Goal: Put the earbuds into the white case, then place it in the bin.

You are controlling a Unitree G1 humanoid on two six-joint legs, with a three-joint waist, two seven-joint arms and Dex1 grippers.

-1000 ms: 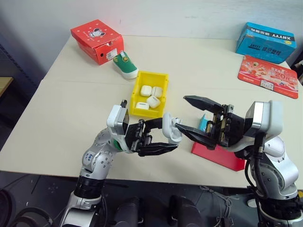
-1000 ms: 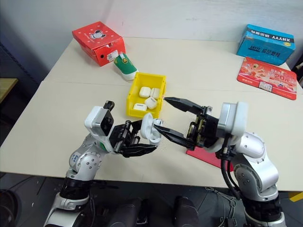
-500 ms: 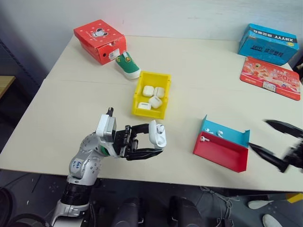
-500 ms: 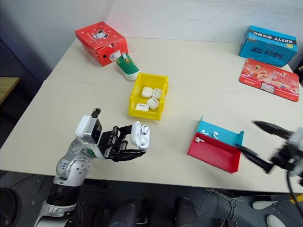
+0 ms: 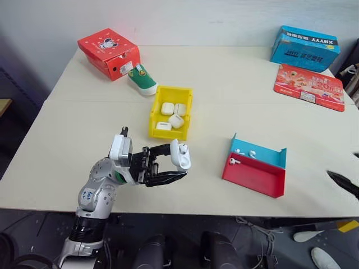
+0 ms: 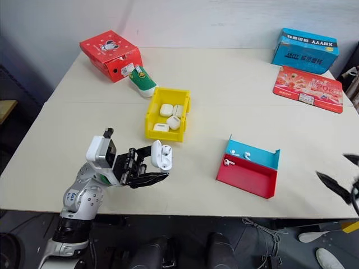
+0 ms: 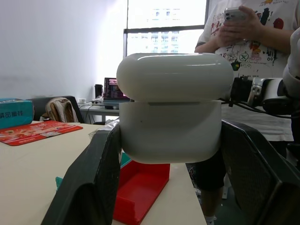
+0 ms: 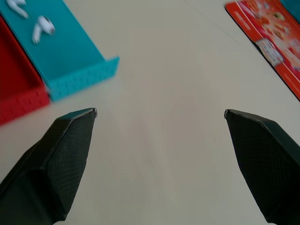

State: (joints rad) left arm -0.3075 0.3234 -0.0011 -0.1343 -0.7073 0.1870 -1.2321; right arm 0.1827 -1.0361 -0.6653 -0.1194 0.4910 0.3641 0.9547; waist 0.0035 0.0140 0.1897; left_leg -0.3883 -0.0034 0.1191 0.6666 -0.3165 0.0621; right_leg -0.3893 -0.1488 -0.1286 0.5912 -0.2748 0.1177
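My left gripper [image 5: 176, 162] is shut on a white case [image 5: 180, 156], held well above the table's front part; the case [image 7: 174, 108] sits between both black fingers. In front of it, toward the back of the table, stands the yellow bin [image 5: 155, 112] with several white cases inside. Three earbuds [image 5: 230, 161] lie in the red-and-blue tray [image 5: 255, 178] to the right, seen also as earbuds [image 8: 44, 26]. My right gripper [image 6: 342, 174] is open and empty at the far right, over bare table beyond the tray.
At the back left are a red cardboard box [image 5: 109, 51] and a small green shoe [image 5: 141, 79]. A blue box [image 5: 304, 47] and a flat red packet [image 5: 308, 87] lie at the back right. A person [image 7: 243, 28] stands past the table's right side.
My right gripper has swung from beside the held case far to the right, past the tray. My left gripper, still shut on the case, has shifted a little to the left.
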